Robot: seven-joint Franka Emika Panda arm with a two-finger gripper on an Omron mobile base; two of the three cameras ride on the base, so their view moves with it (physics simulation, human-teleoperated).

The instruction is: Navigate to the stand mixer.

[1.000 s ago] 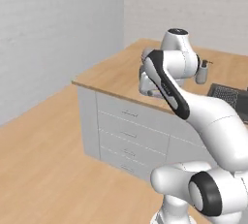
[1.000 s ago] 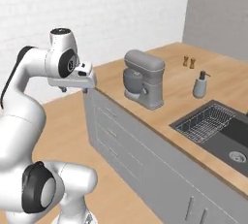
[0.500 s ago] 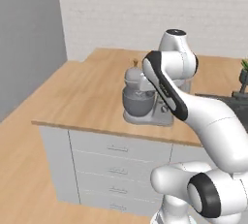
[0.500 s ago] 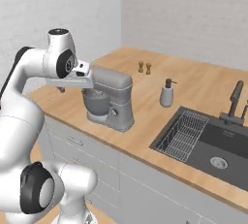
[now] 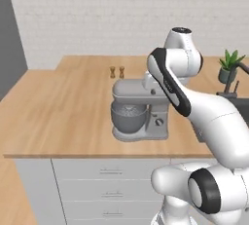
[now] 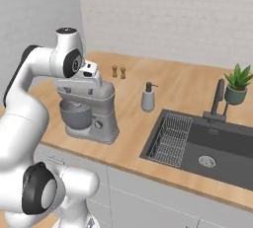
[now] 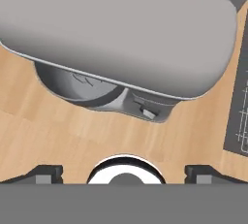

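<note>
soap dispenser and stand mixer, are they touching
Apart. In the right base view, bare wooden counter shows between the soap dispenser and the stand mixer.

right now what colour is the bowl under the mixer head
Shiny grey metal. The bowl under the stand mixer head shows best in the left base view.

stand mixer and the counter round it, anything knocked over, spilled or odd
Nothing stands out. The stand mixer sits upright and flat on the wooden counter, bowl under its head. The soap dispenser and the two small shakers stand upright; no spill shows.
</note>
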